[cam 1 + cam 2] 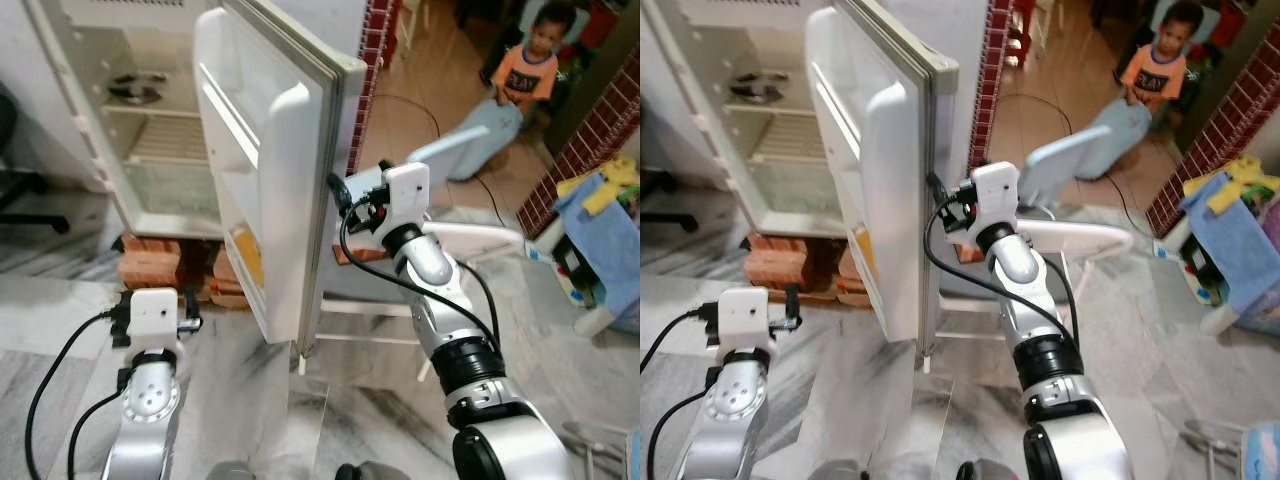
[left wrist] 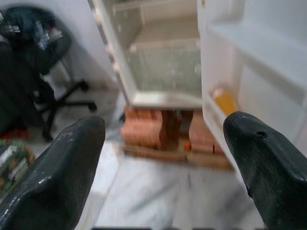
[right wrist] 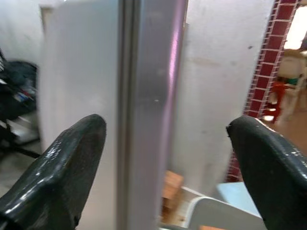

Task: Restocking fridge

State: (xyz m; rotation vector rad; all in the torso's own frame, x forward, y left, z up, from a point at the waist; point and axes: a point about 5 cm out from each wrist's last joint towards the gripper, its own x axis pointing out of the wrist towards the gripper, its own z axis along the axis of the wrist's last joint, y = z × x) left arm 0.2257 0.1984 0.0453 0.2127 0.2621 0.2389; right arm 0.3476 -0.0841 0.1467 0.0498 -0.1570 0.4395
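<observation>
Low on the left, the left gripper [image 2: 158, 167] hangs with its fingers spread wide and nothing between them, looking toward the open fridge [image 1: 150, 130], which stands on a stack of bricks [image 1: 150, 265]. Its shelves look nearly bare, and a yellow pack [image 1: 246, 255] sits in the lowest shelf of the fridge door [image 1: 270, 170]. That door stands swung out toward the robot. Right of it, the right gripper [image 3: 163, 158] is raised with fingers apart, straddling the door's outer edge without visibly clamping it. A careless push from this arm could, I judge, swing the door hard and rock the fridge on its bricks, or the fingers could slip off the thin edge. Farther right, a person [image 1: 520, 75] stands near a white chair [image 1: 470, 225], far enough back to be out of the arms' reach.
</observation>
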